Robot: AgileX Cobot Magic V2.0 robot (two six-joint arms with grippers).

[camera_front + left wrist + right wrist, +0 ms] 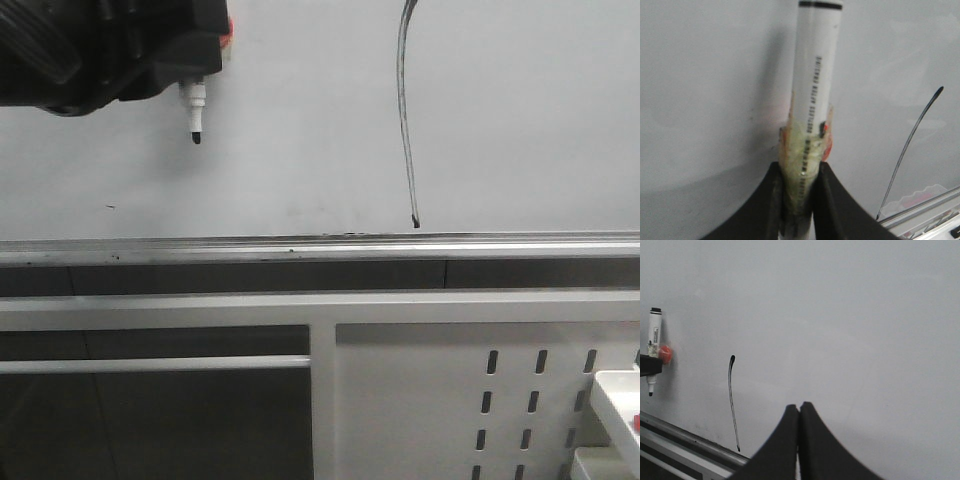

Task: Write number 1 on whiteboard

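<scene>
The whiteboard (300, 120) fills the upper front view, with a silver rail (320, 247) along its lower edge. The number 1 (404, 120) is a long thin black stroke ending in a dot just above the rail; it also shows in the left wrist view (910, 145) and the right wrist view (732, 400). My left gripper (799, 172) is shut on a white marker pen (816, 75). In the front view the marker (194, 115) points down at the top left, well left of the stroke. My right gripper (799, 407) is shut and empty, facing the board.
Below the rail stands a white metal panel with slotted holes (420, 400) and a horizontal white bar (150, 365). A white box with a red spot (618, 415) sits at the lower right. A few tiny dark specks (110, 207) mark the board.
</scene>
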